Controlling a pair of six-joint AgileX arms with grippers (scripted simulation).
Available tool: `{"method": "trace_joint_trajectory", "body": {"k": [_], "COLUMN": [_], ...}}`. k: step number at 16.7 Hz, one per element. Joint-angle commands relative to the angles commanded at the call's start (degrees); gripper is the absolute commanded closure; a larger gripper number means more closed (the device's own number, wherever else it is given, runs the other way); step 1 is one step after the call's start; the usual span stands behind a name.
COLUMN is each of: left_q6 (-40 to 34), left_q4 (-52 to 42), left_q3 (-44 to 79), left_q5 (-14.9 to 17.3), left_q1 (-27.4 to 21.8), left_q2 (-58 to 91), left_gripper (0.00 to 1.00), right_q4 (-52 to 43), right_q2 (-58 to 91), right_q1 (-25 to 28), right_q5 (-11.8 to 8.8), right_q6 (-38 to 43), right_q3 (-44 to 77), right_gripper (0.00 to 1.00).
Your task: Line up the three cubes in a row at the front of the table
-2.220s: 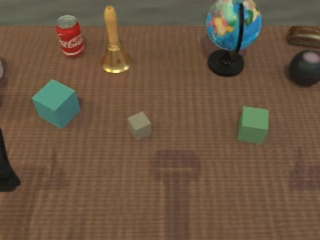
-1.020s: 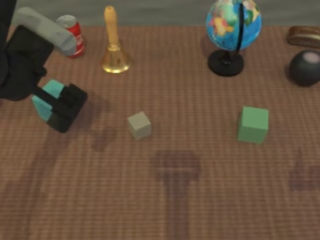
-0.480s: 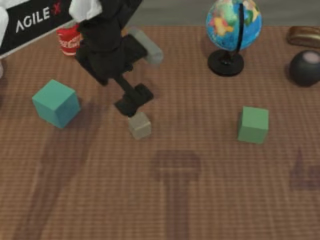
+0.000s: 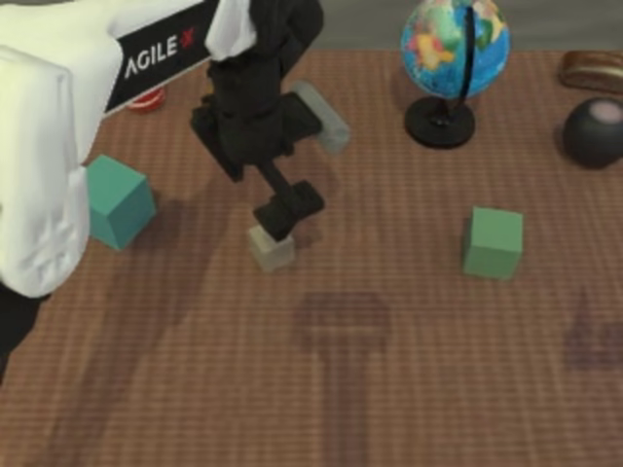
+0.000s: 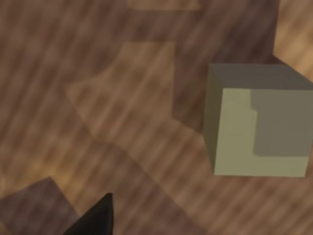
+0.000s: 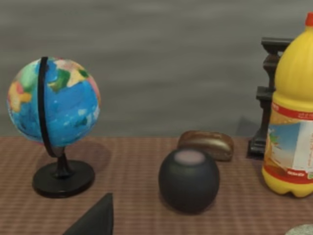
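Note:
The small beige-grey cube (image 4: 273, 250) sits left of the table's (image 4: 409, 389) middle. My left gripper (image 4: 287, 209) hangs open just above its back edge, without touching it. In the left wrist view the cube (image 5: 259, 127) lies off to one side of the one dark fingertip (image 5: 98, 218) that shows. The large teal cube (image 4: 117, 201) is at the far left, partly behind the left arm's white casing. The medium green cube (image 4: 493, 242) stands alone at the right. My right arm is out of the top view; one fingertip (image 6: 98, 218) shows in its wrist view, holding nothing.
Along the back stand a globe (image 4: 454, 49), a dark grey ball (image 4: 594, 131), a brown object (image 4: 592, 70) and a red can (image 4: 146, 97), mostly hidden by the left arm. The right wrist view also shows a yellow bottle (image 6: 293, 112) and a dark stand (image 6: 266, 98).
My left arm swung in from the left, passed over the teal cube without taking it, and now reaches right and forward over the beige-grey cube. No cube has moved.

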Motion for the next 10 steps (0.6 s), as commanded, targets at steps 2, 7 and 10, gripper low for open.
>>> {"method": "trace_joint_trajectory", "body": {"k": [2,7,10], "left_q6": [0.0,0.1,0.1], "left_q4": [0.0,4.4,12.1], "left_q3": [0.0,-3.4,-8.0], "left_q5": [0.0,0.0,0.0], "left_q1": [0.0,0.1,0.1], "left_q2": [0.0,1.2,3.5], "left_gripper": [0.00,0.00,0.00], "right_q4": [0.0,0.0,0.0], "right_q2": [0.0,0.0,0.0], "right_q1": [0.0,0.0,0.0], "right_q5": [0.0,0.0,0.0], "right_q6": [0.0,0.0,0.0], "right_q3": [0.0,0.0,0.0], "right_gripper": [0.00,0.00,0.00]}}
